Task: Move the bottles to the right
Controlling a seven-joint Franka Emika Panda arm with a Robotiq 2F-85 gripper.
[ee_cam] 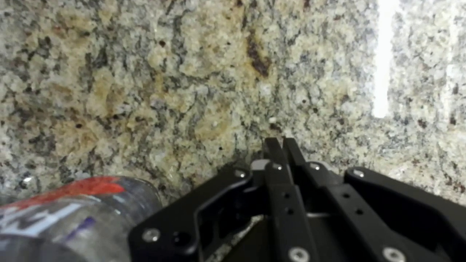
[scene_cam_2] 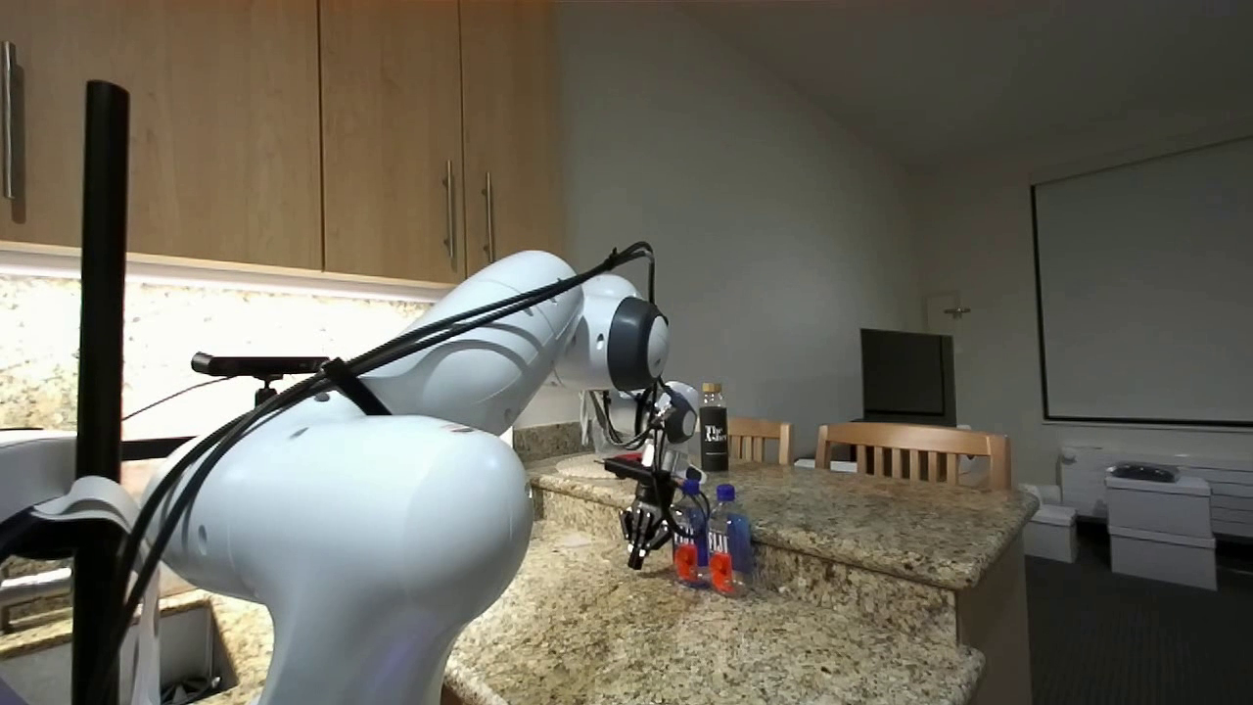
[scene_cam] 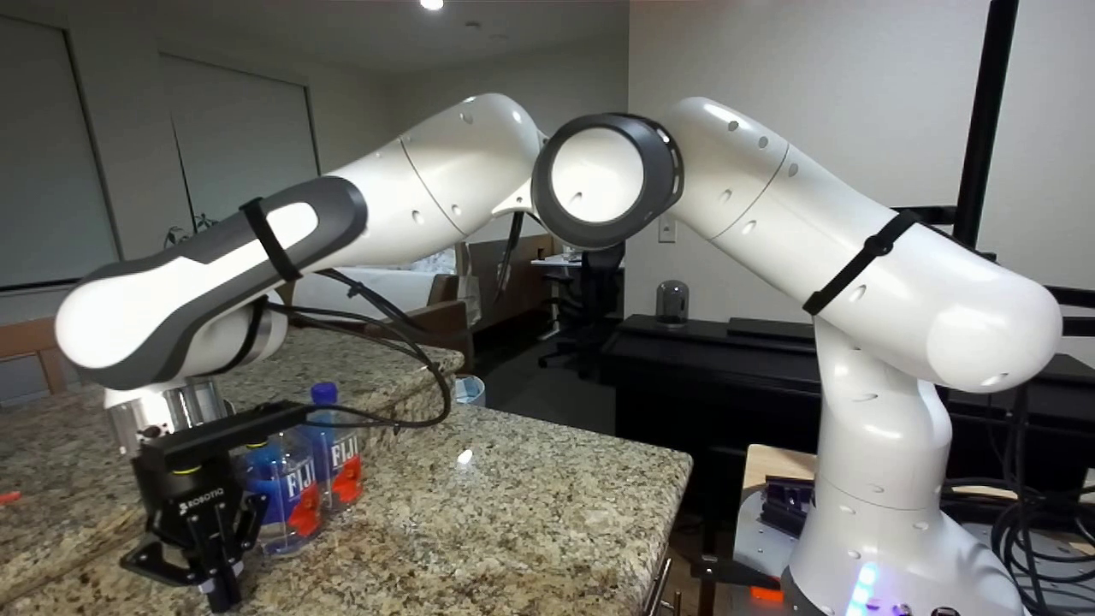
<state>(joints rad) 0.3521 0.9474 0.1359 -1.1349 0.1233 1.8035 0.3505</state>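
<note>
Arm [scene_cam: 596, 175], white: is arching over counter [scene_cam: 513, 505]; gripper [ee_cam: 280, 141]: is pointing downward, fingers [ee_cam: 275, 151] pressing together; bottles [scene_cam: 291, 492], two: are standing just beside.

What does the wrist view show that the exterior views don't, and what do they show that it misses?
Only the wrist view: an elongated dark-brown mark in the speckled beige granite countertop, and a long white streak, perhaps a reflection.

Only the exterior views: blue plastic bottle caps and the jointed white robot arm.

Shared: the countertop itself, the black two-finger gripper, and a clear plastic bottle with a red-patterned label, partly cropped in the wrist view; both exterior views show two bottles standing upright.
</note>
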